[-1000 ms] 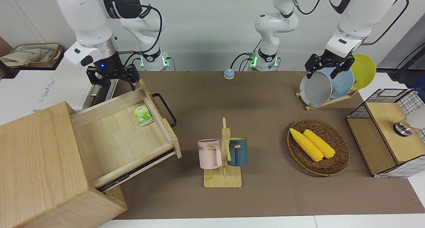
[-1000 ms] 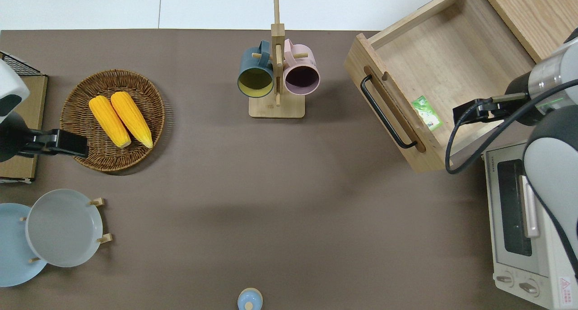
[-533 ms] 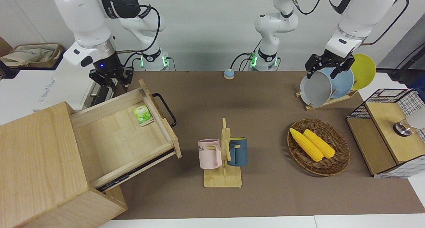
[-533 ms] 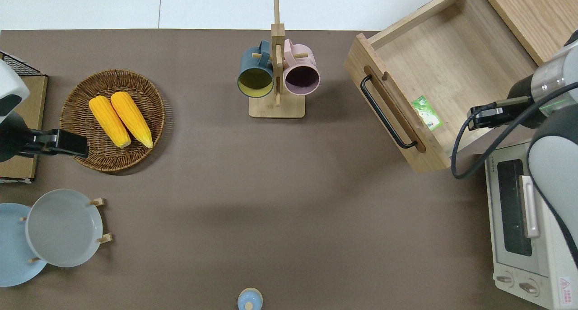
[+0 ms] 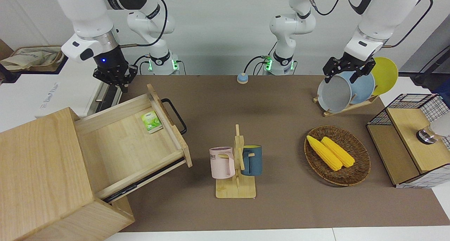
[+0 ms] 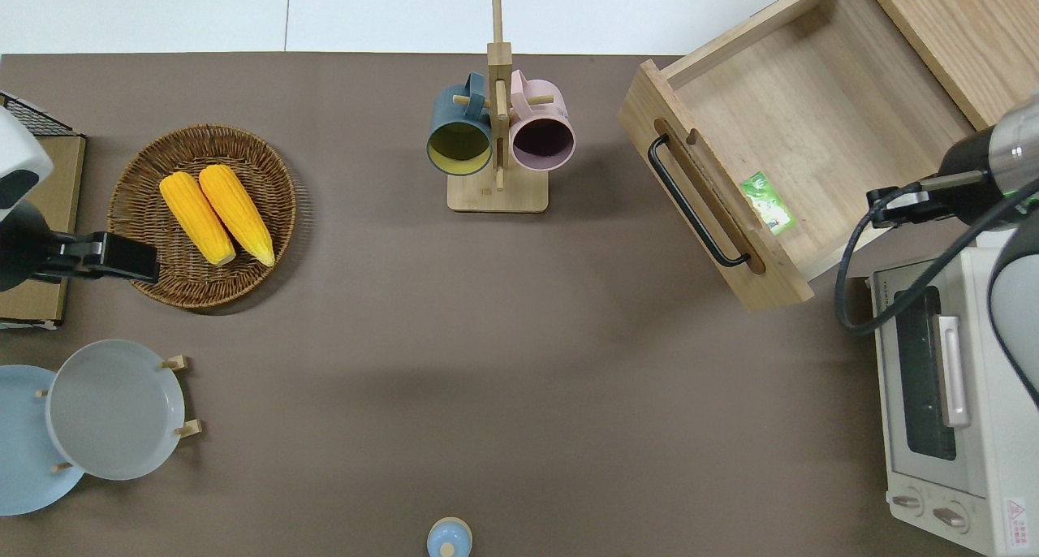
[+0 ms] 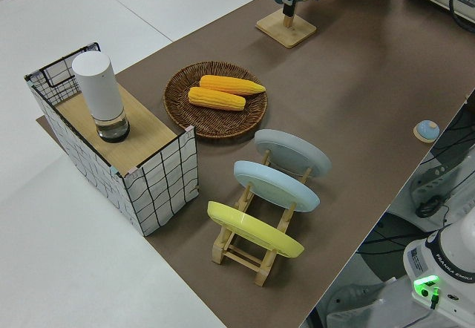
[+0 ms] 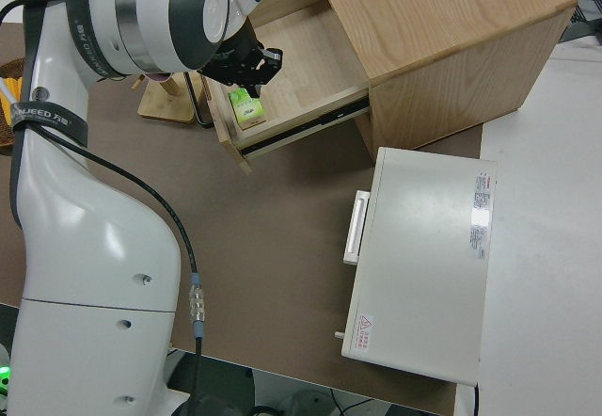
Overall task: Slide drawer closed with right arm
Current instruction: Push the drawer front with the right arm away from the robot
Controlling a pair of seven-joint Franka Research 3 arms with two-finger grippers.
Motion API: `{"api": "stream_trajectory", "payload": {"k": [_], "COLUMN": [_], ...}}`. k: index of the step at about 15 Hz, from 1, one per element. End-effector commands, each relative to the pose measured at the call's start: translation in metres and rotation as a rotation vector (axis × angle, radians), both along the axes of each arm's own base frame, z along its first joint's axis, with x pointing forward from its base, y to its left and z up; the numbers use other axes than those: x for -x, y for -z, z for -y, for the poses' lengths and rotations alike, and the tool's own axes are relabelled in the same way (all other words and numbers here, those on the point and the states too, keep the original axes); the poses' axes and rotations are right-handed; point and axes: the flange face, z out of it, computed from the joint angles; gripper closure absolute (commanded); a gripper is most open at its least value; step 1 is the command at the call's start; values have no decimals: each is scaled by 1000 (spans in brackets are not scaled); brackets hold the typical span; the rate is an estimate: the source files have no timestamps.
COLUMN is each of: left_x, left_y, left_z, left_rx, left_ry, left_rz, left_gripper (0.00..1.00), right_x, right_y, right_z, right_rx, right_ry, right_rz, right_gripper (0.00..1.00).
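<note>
A mug rack stands near the drawer's handle, and a toaster oven sits at the counter's right-arm end, nearer the robots than the drawer. The drawer is pulled out of its box at that end, a green packet inside. The right claw hangs just off the drawer's robot-side wall, apart from the handle; whether it is spread I cannot tell, and the left arm is parked.

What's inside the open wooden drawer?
Inside the drawer lies one small green packet, close to the front panel. The part under the box top is covered, so that stays unseen.
</note>
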Motion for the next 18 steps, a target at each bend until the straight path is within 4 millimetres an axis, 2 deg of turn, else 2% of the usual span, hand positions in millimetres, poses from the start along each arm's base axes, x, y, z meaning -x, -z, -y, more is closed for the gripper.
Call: {"api": "stream_trajectory", "payload": {"k": [1, 3, 6, 7, 8, 11, 12, 13, 18], "left_x": [-2, -2, -2, -2, -2, -2, -2, -2, -2], "left_y": [-3, -3, -4, -4, -3, -3, -4, -3, -3], "left_z": [-1, -1, -1, -1, -1, -1, -1, -1, -1], "left_rx": [-16, -16, -16, -16, -16, -16, -16, -16, -16], "left_ry": [12, 12, 12, 12, 12, 12, 12, 12, 12], "left_rz": [-6, -6, -5, -5, -6, -6, -5, -6, -6], "left_gripper": [7, 7, 7, 7, 7, 7, 7, 7, 7], "right_x": [6, 9, 13, 16, 18, 26, 31, 31, 22], "right_y": [-28, -37, -39, -40, -40, -35, -29, -21, 16], "right_z": [-5, -31, -60, -79, -89, -137, -159, -171, -211], "right_rx": [26, 48, 46, 36, 28, 2, -5, -4, -26], "right_ry": [-30, -61, 25, 59, 105, 237, 304, 347, 531], "right_rz": [56, 79, 101, 113, 115, 114, 108, 98, 86], "right_gripper": [1000, 1000, 1000, 1000, 1000, 1000, 1000, 1000, 1000]}}
